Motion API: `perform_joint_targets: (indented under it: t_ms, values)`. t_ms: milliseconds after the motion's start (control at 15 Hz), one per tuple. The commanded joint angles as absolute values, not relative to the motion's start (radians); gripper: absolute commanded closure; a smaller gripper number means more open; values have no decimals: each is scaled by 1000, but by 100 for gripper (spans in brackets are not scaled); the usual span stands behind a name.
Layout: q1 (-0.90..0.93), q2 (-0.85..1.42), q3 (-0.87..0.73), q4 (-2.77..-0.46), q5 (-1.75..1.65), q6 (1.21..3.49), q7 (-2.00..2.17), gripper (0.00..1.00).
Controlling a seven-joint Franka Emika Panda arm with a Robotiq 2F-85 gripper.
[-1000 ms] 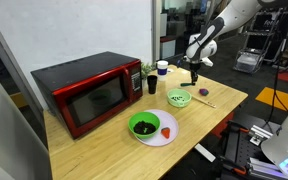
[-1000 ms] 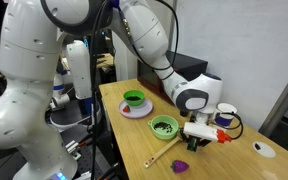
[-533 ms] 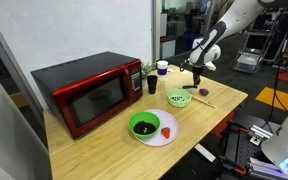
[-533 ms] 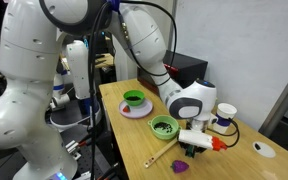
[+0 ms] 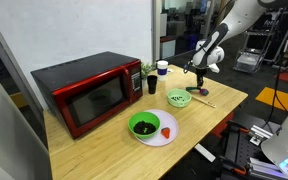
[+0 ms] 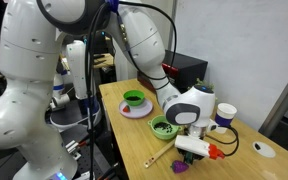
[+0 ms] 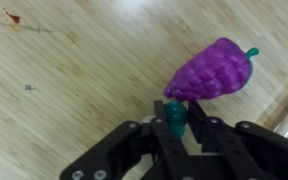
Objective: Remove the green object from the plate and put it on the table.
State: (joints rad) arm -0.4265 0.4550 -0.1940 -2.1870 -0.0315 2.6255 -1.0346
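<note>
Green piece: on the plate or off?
Off. In the wrist view the gripper pinches the green piece over the table, beside purple grapes; the plate lies elsewhere.

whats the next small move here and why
Probably lower a little and open the jaws. The gripper is shut on the small dark green elongated piece, well away from the round white plate and over bare light wood tabletop. A purple toy grape bunch lies close by, so release on the side away from it.
</note>
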Motion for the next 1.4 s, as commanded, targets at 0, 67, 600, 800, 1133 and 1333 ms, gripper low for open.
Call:
perform_joint_targets:
  t_ms: [0,67,600,800,1133,1333]
  values:
    - [-430,432,-194,-2225,-47,2669,-997,40]
    - [-432,429,-190,-2227,-44,2672,-991,34]
    - [-369,314,-207,-2223,-81,2598,-797,0]
    - [-352,203,-178,-2233,-60,2505,-779,0]
    - [-289,-12,-154,-2243,34,2261,-787,0]
    - [-228,-135,-154,-2272,17,2198,-697,0]
